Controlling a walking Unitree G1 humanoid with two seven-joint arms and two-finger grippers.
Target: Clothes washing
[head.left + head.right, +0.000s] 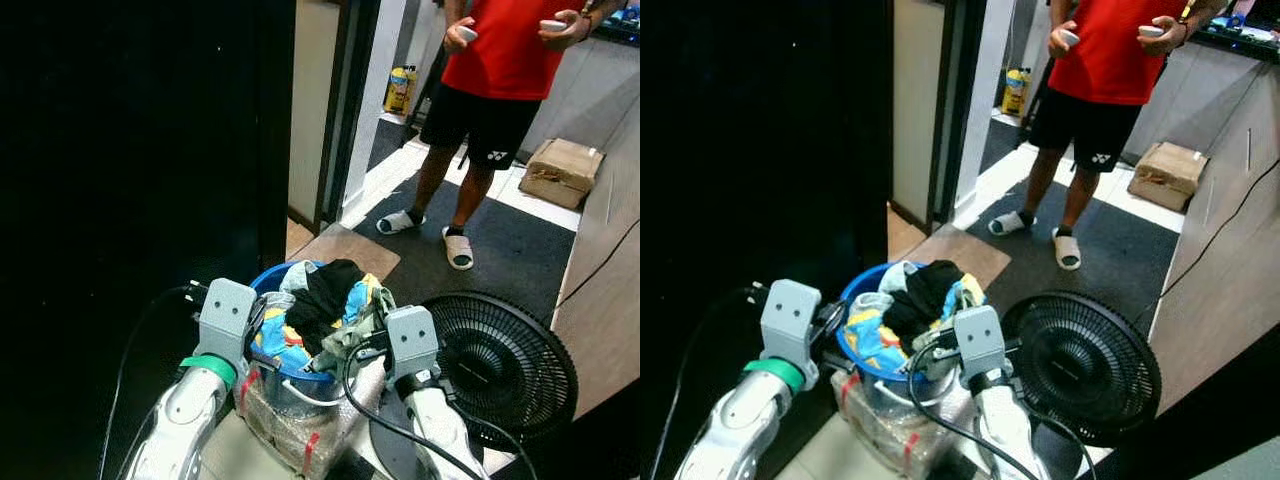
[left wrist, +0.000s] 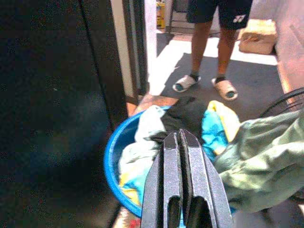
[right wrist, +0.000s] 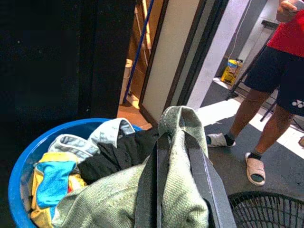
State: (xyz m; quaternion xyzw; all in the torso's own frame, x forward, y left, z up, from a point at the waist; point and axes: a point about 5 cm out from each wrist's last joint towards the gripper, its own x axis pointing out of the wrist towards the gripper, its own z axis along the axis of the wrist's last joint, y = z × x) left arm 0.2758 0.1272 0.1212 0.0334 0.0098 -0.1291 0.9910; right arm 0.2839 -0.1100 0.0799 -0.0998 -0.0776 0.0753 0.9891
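Clothes fill our blue basin, which sits low in front of us between our two arms, on top of a clear plastic-wrapped bundle. In the pile we see a black garment on top, pale denim and bright blue and yellow pieces beneath it.

Our right gripper is at the basin's right edge, its fingers pinching a pale green cloth that drapes over and between them. Our left gripper hovers at the basin's left side, its two black fingers pressed together with nothing between them.

A dark wall or panel rises to our left. Just to the right of the basin a black fan lies tilted on the floor. Ahead, a doorway opens onto a pale floor with a dark grey mat. A person in a red shirt, black shorts and white sandals stands on that mat, a small white object in each hand. A cardboard box rests beside a grey counter to the right, and a yellow container stands farther back on the floor.
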